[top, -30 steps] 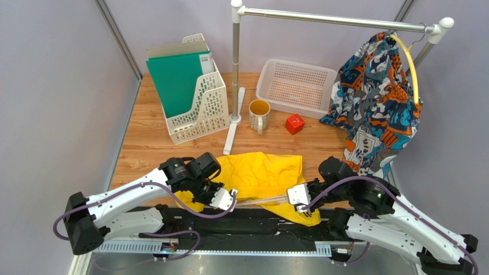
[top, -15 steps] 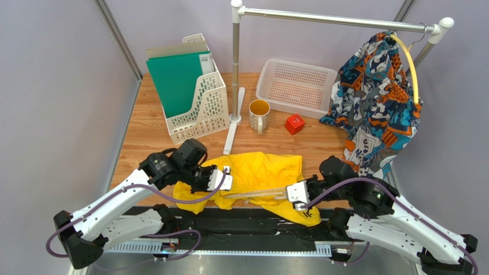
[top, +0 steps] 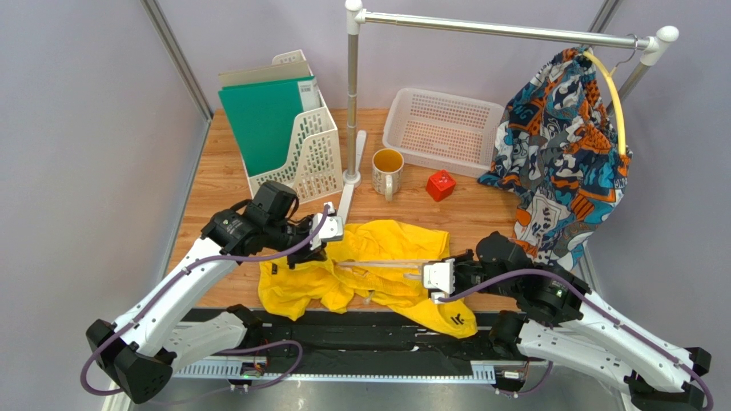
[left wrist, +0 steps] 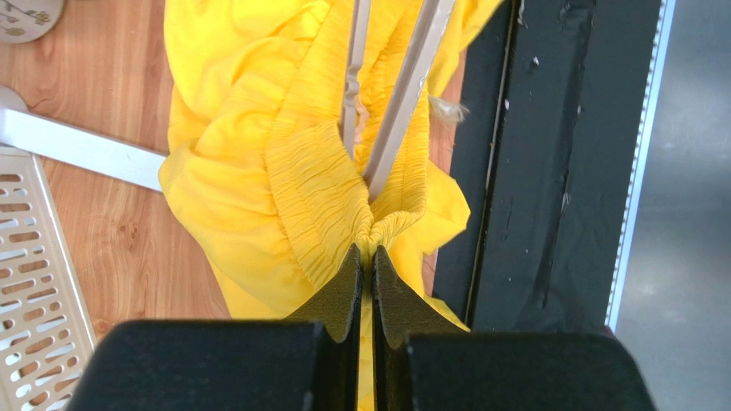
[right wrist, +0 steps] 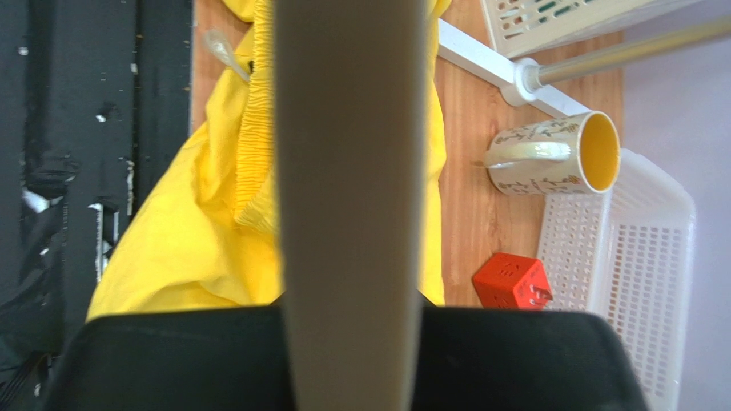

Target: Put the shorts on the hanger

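Observation:
The yellow shorts lie bunched on the wooden table near its front edge, a black logo on the leg hem at the front. My left gripper is shut on the ribbed waistband and holds it up at the shorts' left. The beige hanger runs through the waistband opening, its two arms reaching into the fabric. My right gripper is shut on the hanger at the shorts' right side; the hanger fills the middle of the right wrist view.
A mug, a red cube and a white basket stand behind the shorts. A file rack is at back left. A rail stand holds a patterned garment on a thin yellow hanger at right.
My left gripper has moved back and up with the waistband. The right gripper shifted slightly back with the hanger. The logo hem now shows.

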Robot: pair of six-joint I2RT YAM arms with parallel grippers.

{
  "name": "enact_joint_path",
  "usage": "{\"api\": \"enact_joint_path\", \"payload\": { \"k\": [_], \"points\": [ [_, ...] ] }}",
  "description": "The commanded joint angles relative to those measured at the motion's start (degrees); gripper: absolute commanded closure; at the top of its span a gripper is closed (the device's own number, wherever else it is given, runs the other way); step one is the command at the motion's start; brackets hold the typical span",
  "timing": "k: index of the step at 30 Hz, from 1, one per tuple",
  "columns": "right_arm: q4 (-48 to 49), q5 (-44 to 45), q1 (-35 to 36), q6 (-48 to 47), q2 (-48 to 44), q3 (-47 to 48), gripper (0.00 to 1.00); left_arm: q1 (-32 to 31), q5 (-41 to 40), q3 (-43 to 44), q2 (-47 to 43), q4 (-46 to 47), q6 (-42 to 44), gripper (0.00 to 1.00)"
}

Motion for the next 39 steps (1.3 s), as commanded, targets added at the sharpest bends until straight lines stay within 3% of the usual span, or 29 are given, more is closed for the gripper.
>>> {"api": "enact_joint_path", "payload": {
  "k": [1,12,28,31,34,39],
  "points": [
    [8.0,6.3,0.2,0.8,-1.1,-0.4,1.00,2.7,4.8,3.2,1.3,3.3,-6.5,1.00],
    [14.7,-0.6,1.3,5.3,1.3,-0.5,1.00,4.4,3.4,4.0,1.6,7.8,-10.2,1.00],
    [33.2,-6.0,1.8,15.4,13.8,-1.7,1.00,4.2,2.4,2.5,-3.5,7.8,-1.6,0.98],
    [34.5,-6.5,1.8,15.0,14.8,-1.6,1.00,4.2,1.6,3.1,-3.4,5.5,1.7,0.82],
    [33.9,-6.0,1.8,14.5,14.5,-1.3,1.00,4.3,-0.6,5.0,-3.3,0.0,7.5,0.54],
    [33.0,-7.3,1.7,13.6,12.6,-2.2,1.00,5.1,0.1,4.6,-4.3,-6.8,15.1,0.34]
  ]
}}
